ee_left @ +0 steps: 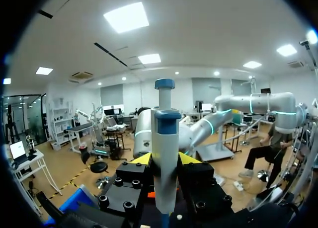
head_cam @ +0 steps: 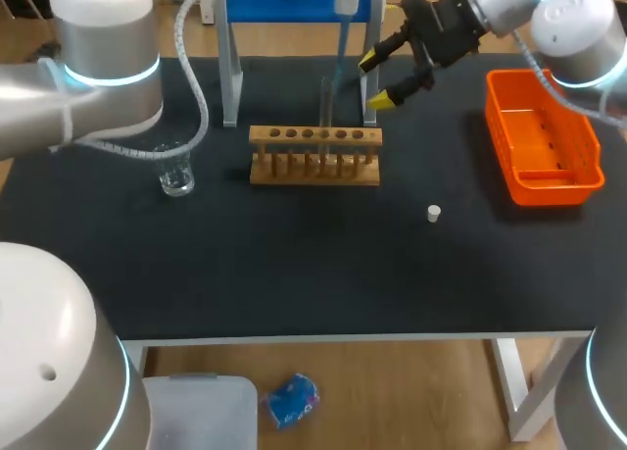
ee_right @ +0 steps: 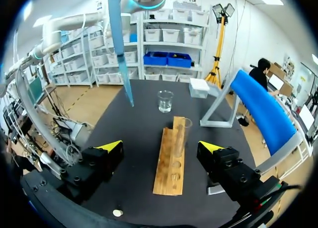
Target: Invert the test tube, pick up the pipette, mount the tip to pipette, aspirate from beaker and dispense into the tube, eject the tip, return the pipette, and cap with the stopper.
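Observation:
My left gripper (ee_left: 165, 159) is shut on the white and blue pipette (ee_left: 165, 153), which stands upright between its yellow fingertips. In the head view the pipette's long blue tip (head_cam: 338, 70) hangs down just behind the wooden rack (head_cam: 314, 156). A clear test tube (head_cam: 326, 107) stands upright in the rack, mouth up. The glass beaker (head_cam: 176, 177) stands left of the rack. A small white stopper (head_cam: 434, 213) lies on the mat to the rack's right. My right gripper (head_cam: 388, 75) hovers open behind the rack's right end. It faces along the rack (ee_right: 171, 163) towards the tube (ee_right: 181, 136).
An orange tray (head_cam: 588, 171) sits at the table's right side. A blue stand on grey legs (head_cam: 231, 68) rises at the back, behind the rack. The beaker (ee_right: 165, 101) and blue tip (ee_right: 121, 49) show beyond the rack from the right wrist.

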